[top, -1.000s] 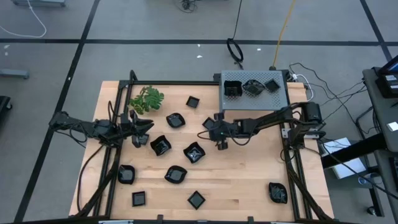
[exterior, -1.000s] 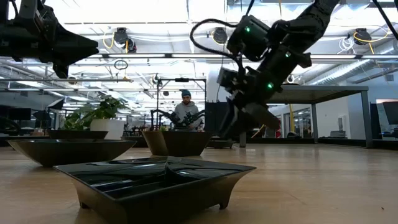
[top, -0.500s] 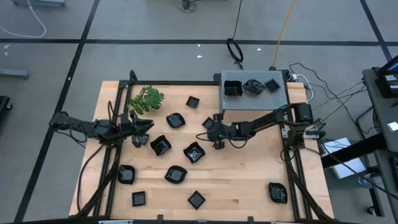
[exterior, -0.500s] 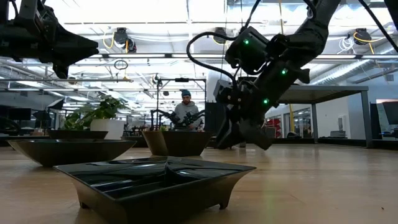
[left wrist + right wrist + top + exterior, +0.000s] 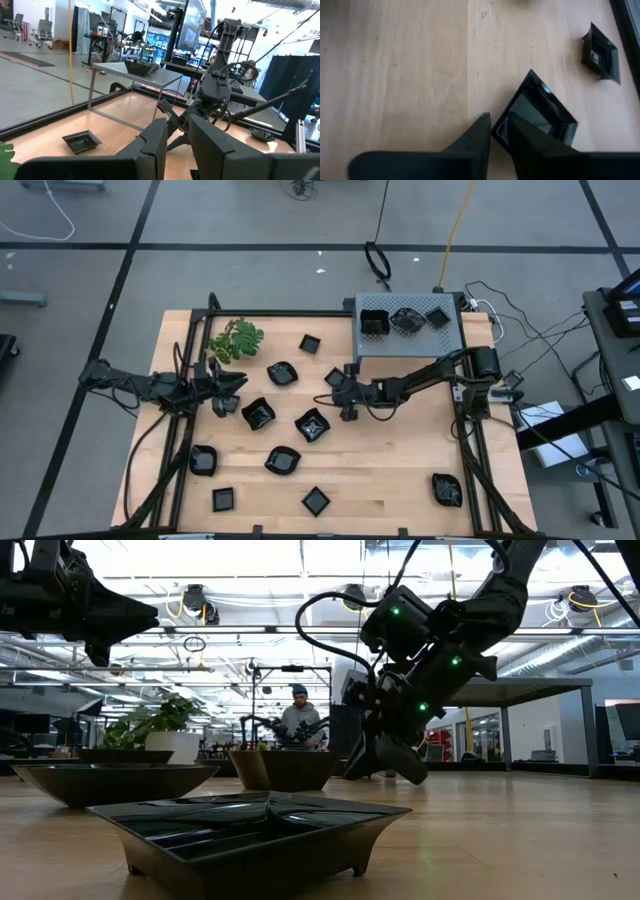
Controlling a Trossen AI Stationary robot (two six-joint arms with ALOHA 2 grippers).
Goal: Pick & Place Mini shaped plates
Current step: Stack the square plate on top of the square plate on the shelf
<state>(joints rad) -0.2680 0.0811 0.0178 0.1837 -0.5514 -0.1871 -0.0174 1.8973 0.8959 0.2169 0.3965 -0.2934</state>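
High view: the right pincer [image 5: 346, 402] sits mid-surface [image 5: 400, 470] right at a small square plate [image 5: 335, 377], at about 7 o'clock from the grey stand [image 5: 410, 330], which already has plates on it. The rest of the black plates [image 5: 282, 461] are scattered around, with the green sprig [image 5: 236, 340] at 10 o'clock. The left pincer [image 5: 232, 390] hangs at the left edge.

Low view: the right pincer [image 5: 385, 755] is down near the wood, with a square plate [image 5: 250, 830] up close.

Left wrist view: the left pincer's fingers [image 5: 155, 145] are slightly apart, holding nothing.

Right wrist view: the right pincer's fingers [image 5: 475, 137] pinch the square plate's [image 5: 540, 112] rim.
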